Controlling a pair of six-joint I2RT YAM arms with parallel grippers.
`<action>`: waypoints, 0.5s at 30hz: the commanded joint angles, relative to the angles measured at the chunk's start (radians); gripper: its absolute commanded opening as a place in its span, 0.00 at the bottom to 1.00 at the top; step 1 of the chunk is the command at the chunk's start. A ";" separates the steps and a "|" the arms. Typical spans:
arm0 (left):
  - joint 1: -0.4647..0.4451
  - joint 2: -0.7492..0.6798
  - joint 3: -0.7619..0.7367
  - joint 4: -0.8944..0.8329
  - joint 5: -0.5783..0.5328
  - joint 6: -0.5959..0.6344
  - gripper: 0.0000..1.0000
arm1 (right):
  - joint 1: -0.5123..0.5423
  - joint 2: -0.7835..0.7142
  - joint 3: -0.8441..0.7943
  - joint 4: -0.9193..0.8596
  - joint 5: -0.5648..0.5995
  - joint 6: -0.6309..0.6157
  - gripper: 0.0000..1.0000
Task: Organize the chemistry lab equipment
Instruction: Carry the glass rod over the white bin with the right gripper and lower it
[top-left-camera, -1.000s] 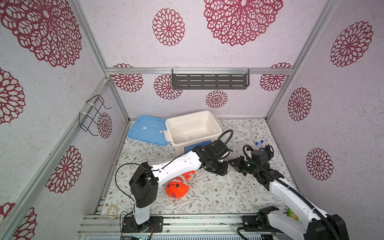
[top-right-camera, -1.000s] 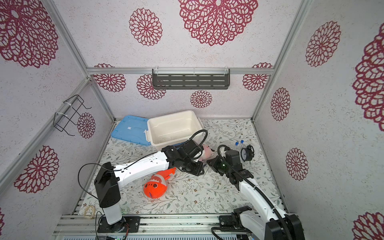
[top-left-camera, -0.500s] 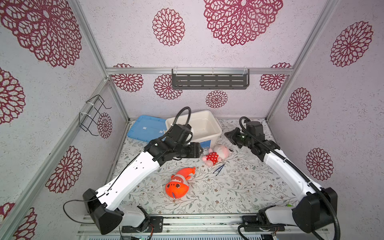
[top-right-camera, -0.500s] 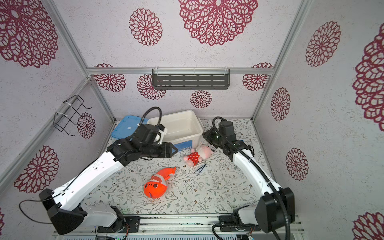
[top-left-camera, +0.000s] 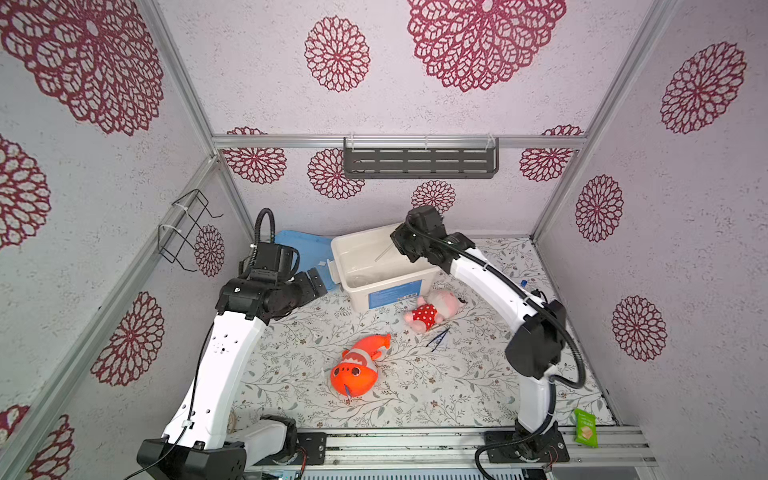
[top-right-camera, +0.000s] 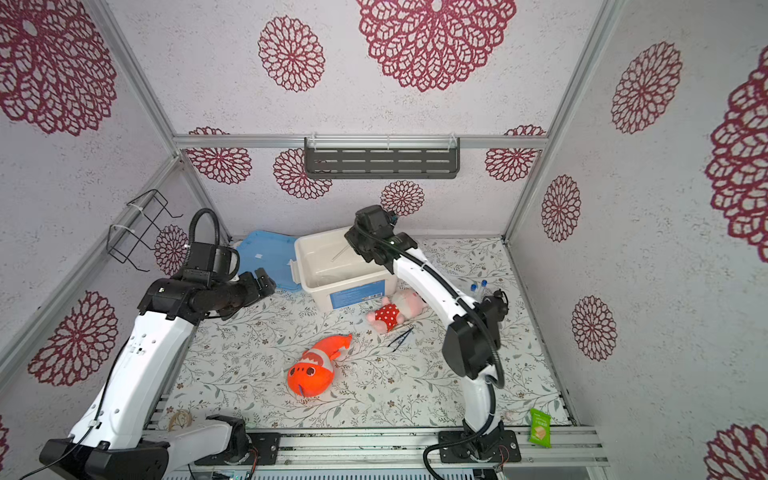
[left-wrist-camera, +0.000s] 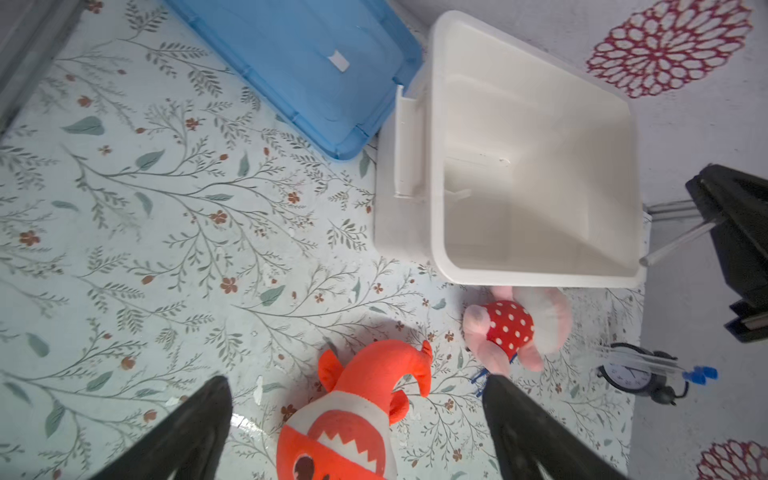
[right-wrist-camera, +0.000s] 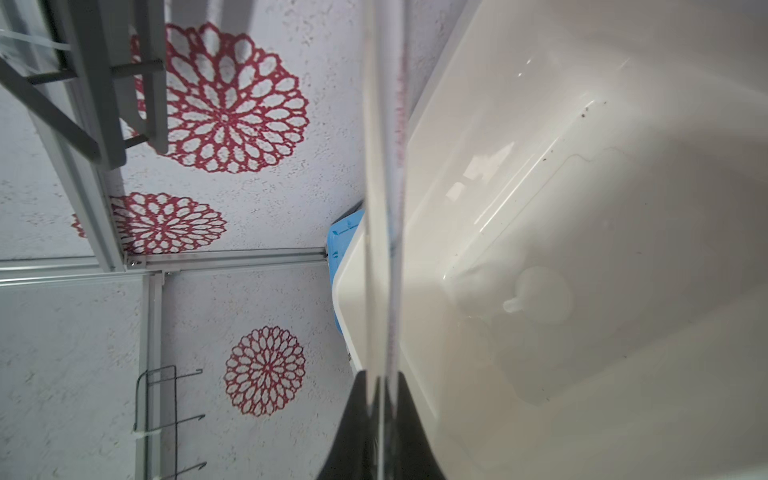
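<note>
The thin rod (right-wrist-camera: 382, 208), clear with a line of red marks along it, is pinched at one end by the right gripper (right-wrist-camera: 380, 377), whose jaws are pressed together on it. In a top view the thin rod slants down over the open white bin (top-left-camera: 345, 266), which stands at 12 o'clock on the bench (top-left-camera: 291, 374). A piece of clear round glassware (right-wrist-camera: 540, 296) already lies on the bin's floor.

We judge the step in hand to be putting the thin rod into the white bin. The next move calls for lowering it until its free end is well inside the walls. It should then be let go softly and clear of the glassware below, since both look breakable.

The left gripper (left-wrist-camera: 355, 382) is spread wide and holds nothing. It hangs at 9 o'clock of the white bin, near the blue lid (top-left-camera: 299, 249). We think it is free for the next pick. The dark blue tweezers (top-left-camera: 438, 338) lie at 5 o'clock of the white bin, just beside the pink plush doll (top-left-camera: 432, 311). The two blue-capped tubes (left-wrist-camera: 648, 362) lie at 3 o'clock on the bench by a small black timer (left-wrist-camera: 627, 376). The orange plush fish (top-left-camera: 361, 365) at 6 o'clock is not lab equipment.
</note>
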 joint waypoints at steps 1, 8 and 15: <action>0.025 -0.014 -0.042 -0.046 -0.026 0.011 0.98 | 0.001 0.120 0.185 -0.150 0.072 0.068 0.07; 0.028 -0.024 -0.086 -0.021 -0.011 0.003 0.97 | 0.005 0.281 0.272 -0.092 0.090 0.110 0.03; 0.029 -0.064 -0.101 -0.038 -0.017 0.024 0.97 | -0.008 0.373 0.269 -0.035 0.097 0.104 0.07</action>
